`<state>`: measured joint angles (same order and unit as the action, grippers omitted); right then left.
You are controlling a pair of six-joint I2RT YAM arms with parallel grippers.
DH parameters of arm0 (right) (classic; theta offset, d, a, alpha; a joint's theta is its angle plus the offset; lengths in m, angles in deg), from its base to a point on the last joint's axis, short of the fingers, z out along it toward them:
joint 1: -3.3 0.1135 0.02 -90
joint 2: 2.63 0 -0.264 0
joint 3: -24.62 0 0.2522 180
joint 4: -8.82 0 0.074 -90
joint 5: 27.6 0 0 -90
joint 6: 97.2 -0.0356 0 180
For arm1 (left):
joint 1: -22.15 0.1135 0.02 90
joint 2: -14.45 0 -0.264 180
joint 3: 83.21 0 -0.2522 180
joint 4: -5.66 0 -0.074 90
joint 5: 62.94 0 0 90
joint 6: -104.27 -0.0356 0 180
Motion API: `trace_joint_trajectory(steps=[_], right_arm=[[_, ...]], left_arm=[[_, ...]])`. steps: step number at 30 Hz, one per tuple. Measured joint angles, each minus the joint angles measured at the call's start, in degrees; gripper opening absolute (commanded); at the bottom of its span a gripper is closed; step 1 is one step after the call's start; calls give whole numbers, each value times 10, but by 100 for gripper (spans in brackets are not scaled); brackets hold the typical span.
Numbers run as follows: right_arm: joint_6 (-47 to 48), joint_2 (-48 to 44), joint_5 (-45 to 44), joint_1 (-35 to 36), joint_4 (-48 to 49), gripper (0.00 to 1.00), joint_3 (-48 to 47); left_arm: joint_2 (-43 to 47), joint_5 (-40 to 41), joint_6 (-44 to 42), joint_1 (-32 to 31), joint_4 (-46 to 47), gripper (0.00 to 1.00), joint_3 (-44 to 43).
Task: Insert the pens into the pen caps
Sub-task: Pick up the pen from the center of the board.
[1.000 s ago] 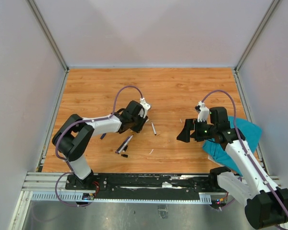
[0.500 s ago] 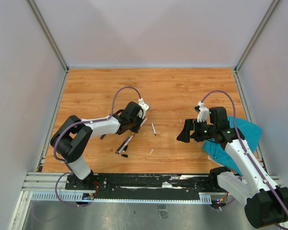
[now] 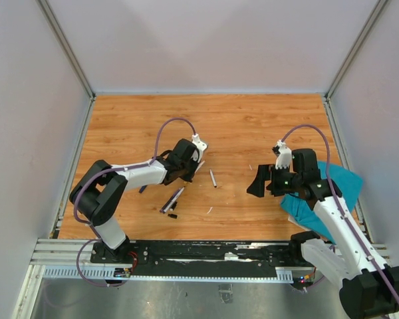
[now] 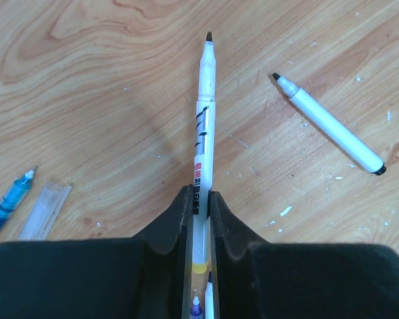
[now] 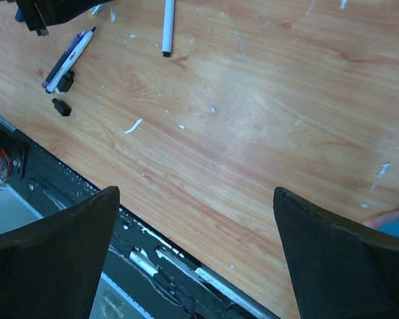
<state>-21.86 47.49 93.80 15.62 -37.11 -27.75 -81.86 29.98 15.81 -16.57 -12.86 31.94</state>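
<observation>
My left gripper (image 4: pixel 199 197) is shut on a white pen (image 4: pixel 205 113) with black print; its uncapped tip points away from me over the wood. In the top view this gripper (image 3: pixel 194 167) sits left of centre. A second white pen (image 4: pixel 329 124) lies apart to the right, also seen as the white pen (image 3: pixel 213 178). A blue pen (image 4: pixel 10 199) and a clear cap (image 4: pixel 45 211) lie to the left. Two more pens (image 3: pixel 173 199) lie together nearer the front, with two black pen caps (image 5: pixel 66 82) beside them. My right gripper (image 5: pixel 196 193) stands open over bare wood.
A teal cloth (image 3: pixel 327 193) lies at the table's right edge under the right arm. A small white scrap (image 5: pixel 133 125) lies near the middle front. The black rail (image 3: pixel 206 256) runs along the near edge, and walls enclose the other three sides.
The left gripper's jaws have closed onto the white pen, and that wrist shifted slightly. The right arm has barely moved.
</observation>
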Motion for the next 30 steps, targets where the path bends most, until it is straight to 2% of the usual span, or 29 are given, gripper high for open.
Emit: trace_joint_trajectory(steps=[13,18,23,26,30], right_arm=[[-52,-101,-106,-1,12,99,-14],[-70,-104,-84,-1,42,98,-11],[-137,-116,-58,6,132,96,38],[-181,-112,-79,52,185,94,69],[-238,-91,-144,163,264,86,97]], left_arm=[[94,-20,26,0,37,0,3],[153,-52,65,-1,74,0,34],[197,-94,128,-5,112,1,89],[209,-111,165,-16,124,1,111],[222,-119,205,-44,133,0,130]])
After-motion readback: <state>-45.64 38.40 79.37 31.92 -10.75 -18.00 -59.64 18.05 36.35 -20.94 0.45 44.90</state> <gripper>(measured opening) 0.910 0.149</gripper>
